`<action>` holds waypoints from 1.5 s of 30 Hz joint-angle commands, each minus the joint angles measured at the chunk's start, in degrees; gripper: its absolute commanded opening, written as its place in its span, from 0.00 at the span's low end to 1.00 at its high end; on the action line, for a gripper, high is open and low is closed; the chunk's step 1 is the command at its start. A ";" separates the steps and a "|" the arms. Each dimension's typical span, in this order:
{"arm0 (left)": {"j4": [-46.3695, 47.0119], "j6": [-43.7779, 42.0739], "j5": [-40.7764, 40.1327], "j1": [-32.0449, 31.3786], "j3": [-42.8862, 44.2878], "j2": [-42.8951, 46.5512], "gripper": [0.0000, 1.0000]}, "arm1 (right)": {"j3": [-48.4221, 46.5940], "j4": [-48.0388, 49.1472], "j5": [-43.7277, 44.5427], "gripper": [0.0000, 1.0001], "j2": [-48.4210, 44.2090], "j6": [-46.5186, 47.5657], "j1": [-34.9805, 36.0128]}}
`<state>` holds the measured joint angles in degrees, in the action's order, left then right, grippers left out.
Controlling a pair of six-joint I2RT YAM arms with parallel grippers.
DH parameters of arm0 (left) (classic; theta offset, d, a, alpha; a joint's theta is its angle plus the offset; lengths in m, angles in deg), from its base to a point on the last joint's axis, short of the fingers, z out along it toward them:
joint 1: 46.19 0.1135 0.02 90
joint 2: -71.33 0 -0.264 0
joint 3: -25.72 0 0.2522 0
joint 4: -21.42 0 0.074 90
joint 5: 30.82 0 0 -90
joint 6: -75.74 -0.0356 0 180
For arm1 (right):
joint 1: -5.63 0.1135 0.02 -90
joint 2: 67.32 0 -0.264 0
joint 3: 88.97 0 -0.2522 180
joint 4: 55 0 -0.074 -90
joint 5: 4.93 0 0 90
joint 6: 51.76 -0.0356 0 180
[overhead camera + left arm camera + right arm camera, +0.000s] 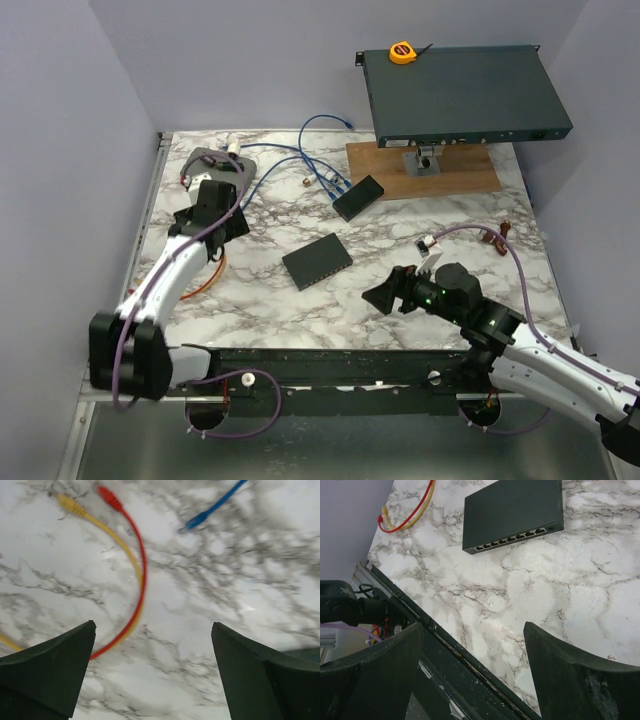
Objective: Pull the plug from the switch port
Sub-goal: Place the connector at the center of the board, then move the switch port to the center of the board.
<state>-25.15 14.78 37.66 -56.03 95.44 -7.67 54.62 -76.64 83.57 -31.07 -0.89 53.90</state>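
Plug status: blue plug [192,524] lay loose on the marble table [225,605], at 1 o'clock from the left gripper [153,624]. Its long axis ran 8-to-2, with the thin, limp cable trailing off toward 2. Left jaws stood wide with nothing between them, and the left arm was the nearer one. Switch [512,507], a flat matte dark box, sat at 12 o'clock from the right gripper [472,625], also wide and empty. Port row [515,537] showed no cable. Judged: plug already out.
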 commanded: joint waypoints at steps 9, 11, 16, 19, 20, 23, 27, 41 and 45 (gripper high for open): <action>19.62 30.91 -1.64 -23.09 -29.71 39.84 0.98 | -8.92 0.30 7.97 0.84 15.49 2.74 -0.24; 20.58 32.37 -1.95 -25.69 -32.26 40.20 0.99 | -8.58 5.99 8.18 0.85 19.35 1.65 -0.19; 27.67 32.64 0.93 -27.94 -38.71 40.34 0.98 | -8.22 21.54 4.56 0.86 31.29 -1.04 -0.55; 32.50 34.28 1.32 -28.07 -42.56 39.97 0.95 | -8.48 27.60 4.24 0.85 37.57 -2.17 -0.52; 35.33 34.69 1.26 -28.17 -43.38 39.48 0.94 | -9.00 28.16 5.23 0.84 40.08 -1.93 -0.58; 38.64 35.55 1.07 -28.13 -44.29 36.60 0.91 | -10.27 29.90 9.22 0.83 45.62 -0.82 -1.38; 40.88 35.68 1.54 -28.21 -42.86 30.67 0.89 | -10.63 34.58 9.32 0.81 49.55 -1.17 -4.21; 45.64 35.74 7.56 -28.13 -38.69 16.04 0.82 | -17.90 37.50 3.35 0.72 63.01 0.46 -9.17; 47.41 34.74 9.37 -28.19 -38.03 12.95 0.68 | -17.37 37.89 2.19 0.68 64.02 0.69 -9.34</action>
<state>19.21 50.17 43.60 -83.83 55.95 8.06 37.07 -40.99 87.81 31.55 -1.22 44.89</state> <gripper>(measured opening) 0.742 0.693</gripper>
